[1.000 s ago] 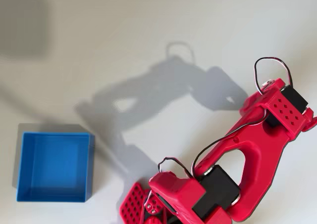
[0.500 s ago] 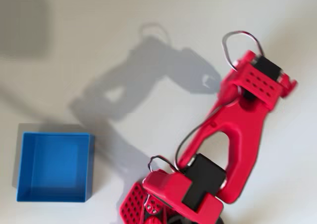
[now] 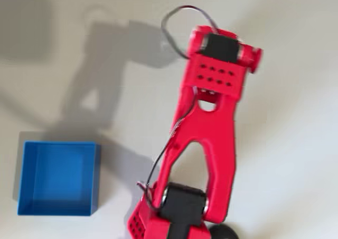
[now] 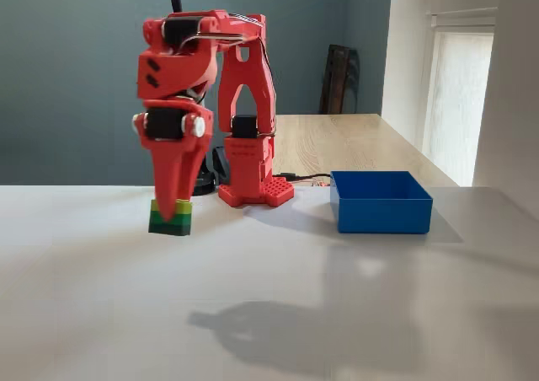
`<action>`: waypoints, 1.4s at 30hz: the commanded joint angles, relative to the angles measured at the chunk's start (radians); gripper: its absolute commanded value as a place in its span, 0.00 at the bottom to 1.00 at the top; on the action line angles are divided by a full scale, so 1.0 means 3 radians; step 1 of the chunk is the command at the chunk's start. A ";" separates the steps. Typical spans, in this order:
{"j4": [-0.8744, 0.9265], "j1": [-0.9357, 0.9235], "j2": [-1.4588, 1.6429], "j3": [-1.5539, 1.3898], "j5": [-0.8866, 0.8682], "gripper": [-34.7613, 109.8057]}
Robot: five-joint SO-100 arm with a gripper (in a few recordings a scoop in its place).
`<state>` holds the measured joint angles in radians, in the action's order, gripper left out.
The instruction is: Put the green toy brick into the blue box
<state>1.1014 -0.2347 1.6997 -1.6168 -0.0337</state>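
In the fixed view my red gripper (image 4: pixel 174 199) points straight down, shut on the green toy brick (image 4: pixel 170 219). The brick has a lime-green layer over a darker one and hangs clear of the white table, left of the arm's base (image 4: pixel 253 183). The blue box (image 4: pixel 383 217) stands open and empty on the table to the right of the base, well away from the brick. In the overhead view the blue box (image 3: pixel 57 178) is at the lower left. There the red arm (image 3: pixel 207 133) reaches up the middle of the picture and hides the brick beneath its wrist.
A black cable (image 3: pixel 171 25) loops off the wrist. The arm's shadow falls across the white table between arm and box. In the fixed view a wooden table (image 4: pixel 354 141) stands behind the base.
In the overhead view the arm has swung from the right side toward the middle, its wrist moving up and to the left. The blue box has not moved.
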 commanded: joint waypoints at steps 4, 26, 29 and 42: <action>0.0414 0.0695 0.0665 0.0194 0.0072 0.24; 0.1529 0.3370 0.1375 -0.0046 0.0036 0.24; 0.1580 0.3625 0.1365 -0.0123 0.0010 0.24; 0.1631 0.4372 0.1304 -0.0128 -0.0179 0.24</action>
<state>1.5846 1.0170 2.0601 -1.6705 -0.0859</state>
